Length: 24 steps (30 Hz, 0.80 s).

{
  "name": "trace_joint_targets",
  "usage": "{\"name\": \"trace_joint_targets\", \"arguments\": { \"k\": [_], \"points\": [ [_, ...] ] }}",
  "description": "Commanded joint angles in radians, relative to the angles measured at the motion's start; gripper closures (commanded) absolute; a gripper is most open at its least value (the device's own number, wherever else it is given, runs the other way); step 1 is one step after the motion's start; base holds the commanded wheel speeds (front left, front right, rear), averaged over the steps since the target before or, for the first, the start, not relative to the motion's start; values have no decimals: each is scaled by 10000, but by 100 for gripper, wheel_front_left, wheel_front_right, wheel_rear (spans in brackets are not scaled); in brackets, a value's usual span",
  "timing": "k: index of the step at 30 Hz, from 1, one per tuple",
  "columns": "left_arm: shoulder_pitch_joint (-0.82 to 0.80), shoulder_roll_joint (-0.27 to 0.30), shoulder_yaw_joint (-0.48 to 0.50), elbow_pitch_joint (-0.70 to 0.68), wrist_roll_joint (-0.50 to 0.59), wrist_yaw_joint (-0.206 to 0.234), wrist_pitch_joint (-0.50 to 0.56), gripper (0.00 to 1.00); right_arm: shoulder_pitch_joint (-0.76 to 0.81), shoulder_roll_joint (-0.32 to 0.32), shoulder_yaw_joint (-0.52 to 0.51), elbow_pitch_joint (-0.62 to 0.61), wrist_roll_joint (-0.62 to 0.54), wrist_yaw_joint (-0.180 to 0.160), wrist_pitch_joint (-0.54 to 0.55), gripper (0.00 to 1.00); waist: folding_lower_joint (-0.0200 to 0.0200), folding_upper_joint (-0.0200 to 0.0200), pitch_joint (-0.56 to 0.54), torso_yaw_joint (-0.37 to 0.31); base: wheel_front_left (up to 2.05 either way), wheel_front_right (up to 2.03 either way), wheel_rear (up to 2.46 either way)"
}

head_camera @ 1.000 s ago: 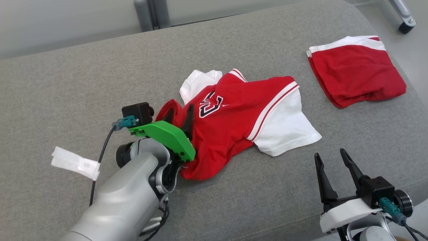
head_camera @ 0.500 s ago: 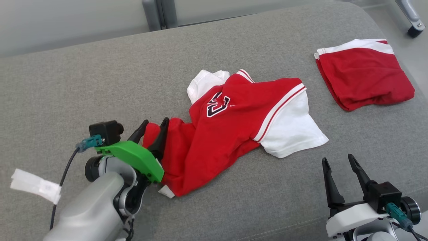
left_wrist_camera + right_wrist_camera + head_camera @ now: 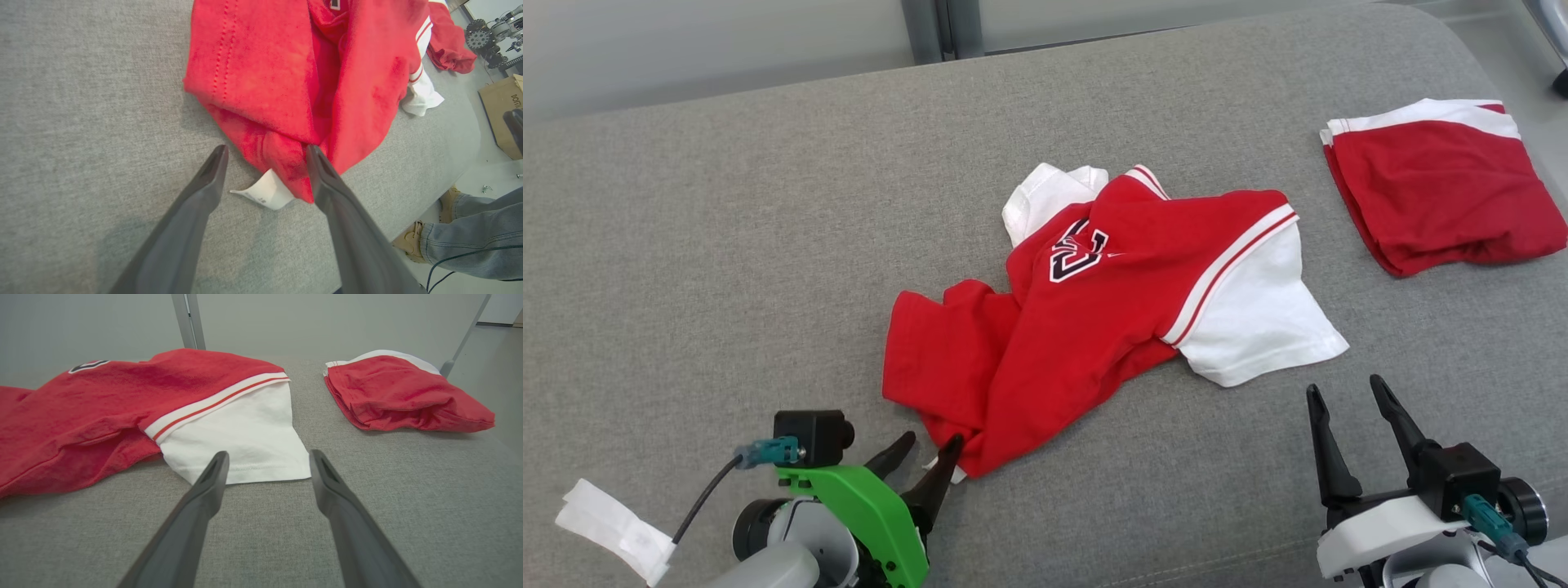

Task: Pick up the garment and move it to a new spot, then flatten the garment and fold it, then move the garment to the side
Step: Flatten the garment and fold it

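Back comes the left end effector (image 3: 929,447), clear of the red cloth it was nosing into a second ago and down near the front edge of the grey cushion (image 3: 727,245). The hem has been drawn out leftward since then. Its fingers stand spread wide, gripping nothing; in the left wrist view the hem corner and a small white label (image 3: 265,192) lie right at the tips. A white strip (image 3: 613,527) lies just to its left. On the other side, the right end effector (image 3: 1343,388) is wide apart and empty, just short of the white sleeve (image 3: 1258,327). The garment (image 3: 1094,327), red with a dark crest, lies crumpled mid-cushion, not yet flattened. Farther back to the right, well apart, a folded red-and-white garment (image 3: 1445,196) lies flat.
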Motion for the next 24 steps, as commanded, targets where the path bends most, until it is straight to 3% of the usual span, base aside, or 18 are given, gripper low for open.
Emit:
{"name": "trace_joint_targets", "arguments": {
  "k": [1, 4, 8, 9, 11, 14, 17, 18, 19, 24],
  "points": [
    [126, -21, -107, 45, 66, 82, 151, 25, -112, -24, 25, 6, -78, -15, -25, 0, 0, -1, 27, -14, 0, 0, 0],
    [148, -124, -264, 273, 132, 91, 289, 45, -173, -26, 31, 22, -137, -17, -25, 0, 0, -1, 27, -94, 0, 0, 0],
    [316, -175, -318, 428, -84, -160, 398, 50, -130, -24, -7, 15, -186, -15, -25, 0, 0, -1, 8, -175, 0, 0, 0],
    [372, -208, -313, 426, -203, -298, 415, 50, -88, -24, -22, 14, -188, -15, -25, 0, 0, -1, 4, -195, 0, 0, 0],
    [488, -287, -174, 463, -526, -513, 386, 36, -12, -24, -44, 12, -197, -15, -25, 0, 0, -1, 4, -214, 0, 0, 0],
    [542, -436, -199, 666, -569, -689, 389, 30, 53, -24, -73, 26, -192, -15, -25, 0, 0, -1, -11, -214, 0, 0, 0],
    [418, -759, -116, 1069, -644, -935, 214, 69, 37, -24, -33, 30, -201, -15, -25, 0, 0, -1, -47, -187, 0, 0, 0],
    [373, -857, -86, 1139, -655, -1009, 130, 93, 17, -24, -38, 34, -223, -15, -25, 0, 0, -1, -63, -178, 0, 0, 0],
    [331, -933, -69, 1191, -673, -1076, 92, 100, 0, -26, -52, 37, -238, -15, -25, 0, 0, -1, -80, -167, 0, 0, 0],
    [94, -876, -45, 875, -279, -1144, -268, 100, 115, -24, -123, 40, -327, -15, -25, 0, 0, -1, -234, -110, 0, 0, 0]
  ]
}}
